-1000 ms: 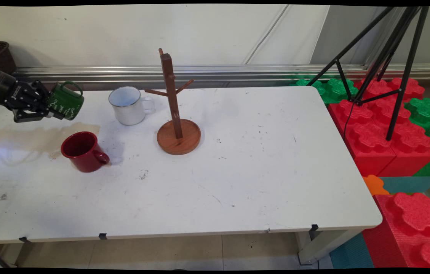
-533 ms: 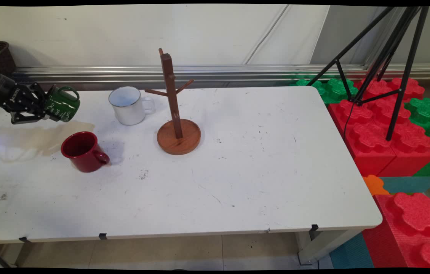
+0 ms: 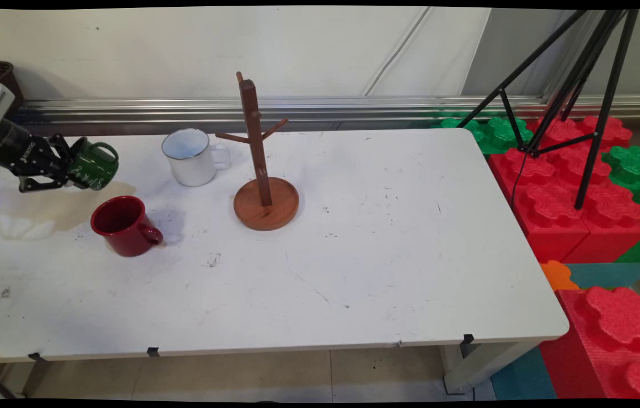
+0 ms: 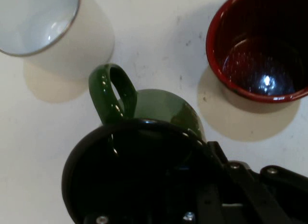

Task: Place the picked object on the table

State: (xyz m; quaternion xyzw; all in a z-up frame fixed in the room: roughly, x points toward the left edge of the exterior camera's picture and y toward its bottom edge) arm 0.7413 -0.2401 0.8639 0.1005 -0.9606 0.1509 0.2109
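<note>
The claw [image 3: 64,170] gripped a green mug [image 3: 93,164] by its rim, tilted, low over the counter's [image 3: 354,255] far-left part. A red mug [image 3: 124,225] stood just nearer — a white mug [image 3: 189,156] to the right, beside a wooden mug tree [image 3: 260,164].

white table [image 3: 388,272], red mug [image 3: 124,225], white mug [image 3: 188,157], wooden stand [image 3: 263,195]

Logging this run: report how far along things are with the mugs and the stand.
Done: nothing; the brown wooden peg stand carries no mug. In hand: the black gripper grips the glossy green mug, tilted. Left: the white enamel mug and dark red mug stand on the white table.
</note>
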